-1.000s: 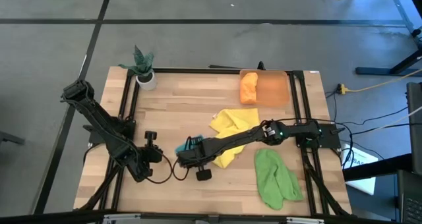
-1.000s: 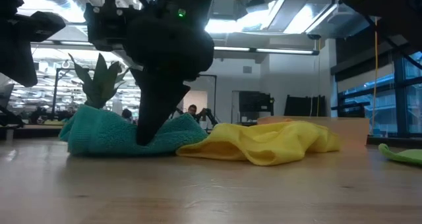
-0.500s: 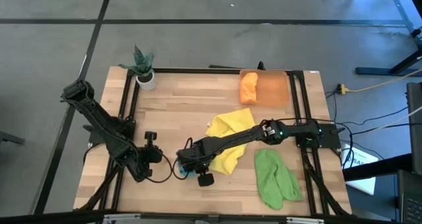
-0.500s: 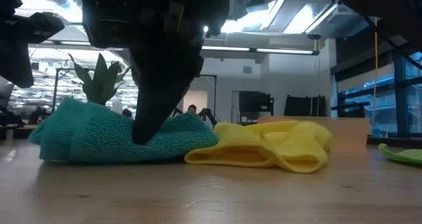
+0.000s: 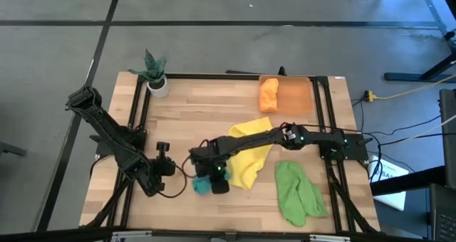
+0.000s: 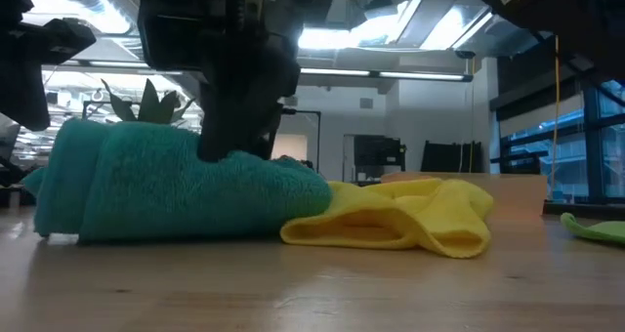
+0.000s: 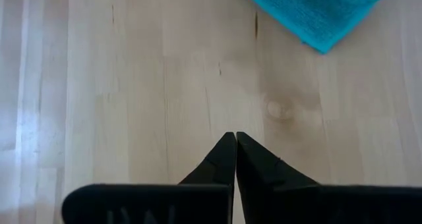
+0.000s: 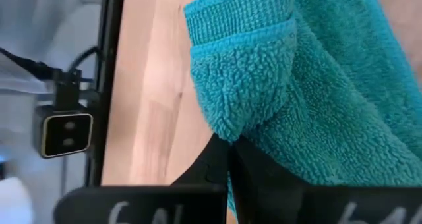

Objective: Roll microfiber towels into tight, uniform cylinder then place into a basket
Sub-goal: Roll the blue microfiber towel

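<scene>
A: How will the teal towel handle, and where is it?

B: I judge it light, limp, plush and non-slippery; it lies bunched on the table beside the yellow towel. My right gripper is clenched on a fold; a hem corner seems the better hold.

A: What is hard to make out?

B: From above my arm covers most of the teal cloth. My left gripper waits nearby, pressed closed, grasping nothing.
</scene>
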Action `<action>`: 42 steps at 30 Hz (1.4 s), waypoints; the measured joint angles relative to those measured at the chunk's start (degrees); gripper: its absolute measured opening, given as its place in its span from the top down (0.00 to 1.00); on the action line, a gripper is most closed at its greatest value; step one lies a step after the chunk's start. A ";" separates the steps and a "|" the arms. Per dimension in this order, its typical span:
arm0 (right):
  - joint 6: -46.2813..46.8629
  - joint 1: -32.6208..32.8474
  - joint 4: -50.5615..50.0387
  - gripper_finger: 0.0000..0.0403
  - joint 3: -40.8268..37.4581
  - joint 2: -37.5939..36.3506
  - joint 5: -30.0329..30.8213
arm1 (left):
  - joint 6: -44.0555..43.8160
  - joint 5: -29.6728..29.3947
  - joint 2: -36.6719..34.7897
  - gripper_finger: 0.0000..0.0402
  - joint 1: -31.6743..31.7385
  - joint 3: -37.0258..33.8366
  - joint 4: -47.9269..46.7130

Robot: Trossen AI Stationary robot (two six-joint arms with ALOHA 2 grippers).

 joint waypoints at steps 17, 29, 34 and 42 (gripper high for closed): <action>2.99 -11.28 2.27 0.99 -0.01 2.91 -19.04 | -0.64 -3.54 0.04 0.99 0.05 0.00 2.34; 1.06 -11.86 1.42 0.99 -0.04 3.21 -18.02 | 16.86 -8.02 7.14 0.99 4.89 0.01 19.08; 1.24 -11.86 1.65 0.99 -1.12 3.28 -16.40 | 20.47 -8.42 9.18 0.99 6.36 0.02 23.29; 1.04 -12.01 1.78 0.99 -1.38 3.28 -16.35 | 25.81 -7.74 13.02 0.99 9.59 0.02 28.53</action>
